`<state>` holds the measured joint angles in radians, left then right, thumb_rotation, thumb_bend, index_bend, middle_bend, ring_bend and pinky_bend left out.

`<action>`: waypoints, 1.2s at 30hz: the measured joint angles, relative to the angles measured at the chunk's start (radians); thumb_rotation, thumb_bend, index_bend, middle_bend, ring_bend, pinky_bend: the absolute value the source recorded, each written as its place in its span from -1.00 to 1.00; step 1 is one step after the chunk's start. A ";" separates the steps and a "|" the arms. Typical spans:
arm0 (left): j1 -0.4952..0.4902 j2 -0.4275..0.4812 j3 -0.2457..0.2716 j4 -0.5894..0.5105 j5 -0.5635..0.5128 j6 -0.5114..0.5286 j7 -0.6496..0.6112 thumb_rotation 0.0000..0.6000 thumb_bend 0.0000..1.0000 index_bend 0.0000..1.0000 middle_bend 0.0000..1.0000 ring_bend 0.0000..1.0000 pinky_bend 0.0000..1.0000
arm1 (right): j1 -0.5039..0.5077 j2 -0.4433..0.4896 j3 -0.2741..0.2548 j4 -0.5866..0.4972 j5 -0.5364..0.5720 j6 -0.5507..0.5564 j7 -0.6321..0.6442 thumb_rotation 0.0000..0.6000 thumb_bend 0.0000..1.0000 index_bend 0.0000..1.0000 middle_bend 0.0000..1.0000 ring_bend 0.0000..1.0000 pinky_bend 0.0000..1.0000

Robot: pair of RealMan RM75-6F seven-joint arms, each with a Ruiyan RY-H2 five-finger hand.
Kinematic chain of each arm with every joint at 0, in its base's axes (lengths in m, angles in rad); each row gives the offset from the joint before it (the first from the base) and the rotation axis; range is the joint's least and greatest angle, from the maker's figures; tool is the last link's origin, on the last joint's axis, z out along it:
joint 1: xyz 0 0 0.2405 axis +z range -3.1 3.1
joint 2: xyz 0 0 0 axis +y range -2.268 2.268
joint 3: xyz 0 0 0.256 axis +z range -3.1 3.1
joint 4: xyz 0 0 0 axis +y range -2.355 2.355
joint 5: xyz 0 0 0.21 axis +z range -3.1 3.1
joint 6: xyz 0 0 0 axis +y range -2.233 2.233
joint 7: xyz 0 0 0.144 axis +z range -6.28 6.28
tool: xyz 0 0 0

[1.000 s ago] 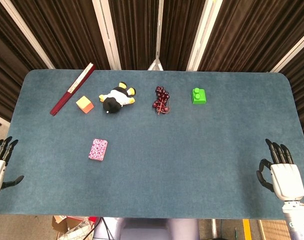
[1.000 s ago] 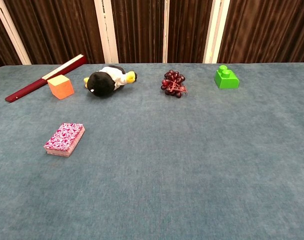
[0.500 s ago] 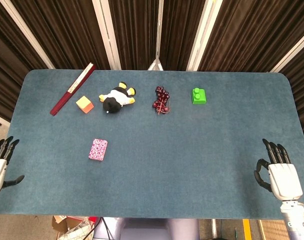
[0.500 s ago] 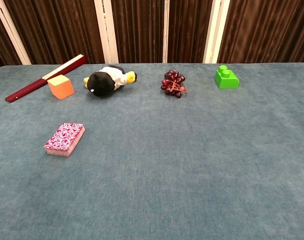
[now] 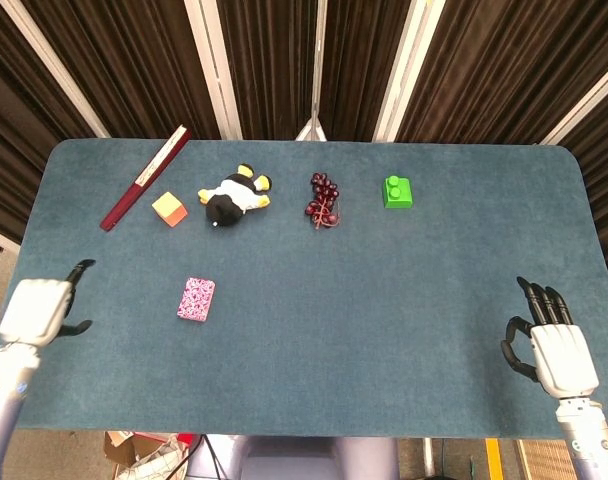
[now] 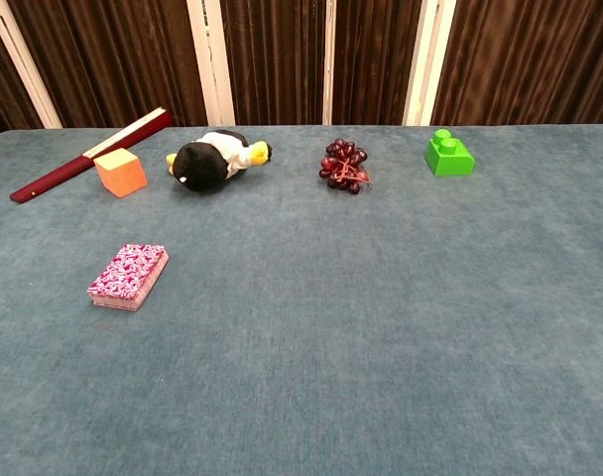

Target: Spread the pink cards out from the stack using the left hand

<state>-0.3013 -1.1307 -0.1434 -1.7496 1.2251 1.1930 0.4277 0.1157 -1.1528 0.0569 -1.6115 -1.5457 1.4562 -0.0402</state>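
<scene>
The pink patterned card stack (image 5: 196, 299) lies squared up on the blue table (image 5: 384, 300), left of centre; the chest view shows the stack (image 6: 129, 276) at its near left. My left hand (image 5: 42, 310) hovers over the table's left edge, well to the left of the stack and not touching it. It holds nothing, and its dark fingertips (image 5: 81, 268) point toward the cards. My right hand (image 5: 549, 345) sits at the near right corner, fingers extended and empty. Neither hand appears in the chest view.
Along the far side lie a dark red closed fan (image 5: 144, 177), an orange cube (image 5: 169, 208), a penguin plush (image 5: 234, 196), a bunch of dark grapes (image 5: 323, 199) and a green block (image 5: 398, 191). Bare cloth surrounds the stack.
My left hand has come in from beyond the left edge, moving up and right toward the cards and turning its fingers toward them. The right hand has drifted slightly left. The cards have not moved.
</scene>
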 measured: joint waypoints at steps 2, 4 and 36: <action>-0.038 -0.010 -0.015 -0.014 -0.091 -0.048 0.051 1.00 -0.72 -0.60 0.86 0.74 0.90 | 0.000 0.001 0.000 0.000 0.002 -0.001 0.006 1.00 -0.17 -1.00 -1.00 -1.00 -0.86; -0.076 -0.020 -0.027 -0.026 -0.186 -0.088 0.104 1.00 -0.72 -0.61 0.86 0.74 0.90 | 0.000 0.003 0.000 -0.001 0.004 -0.002 0.013 1.00 -0.18 -1.00 -1.00 -1.00 -0.86; -0.479 -0.369 -0.014 0.066 -0.725 -0.129 0.510 1.00 -0.74 -0.58 0.77 0.68 0.90 | -0.001 0.018 -0.002 -0.006 0.012 -0.004 0.061 1.00 -0.18 -1.00 -1.00 -1.00 -0.86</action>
<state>-0.7801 -1.4999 -0.1575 -1.6832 0.4996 1.0640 0.9380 0.1145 -1.1344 0.0550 -1.6171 -1.5337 1.4519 0.0207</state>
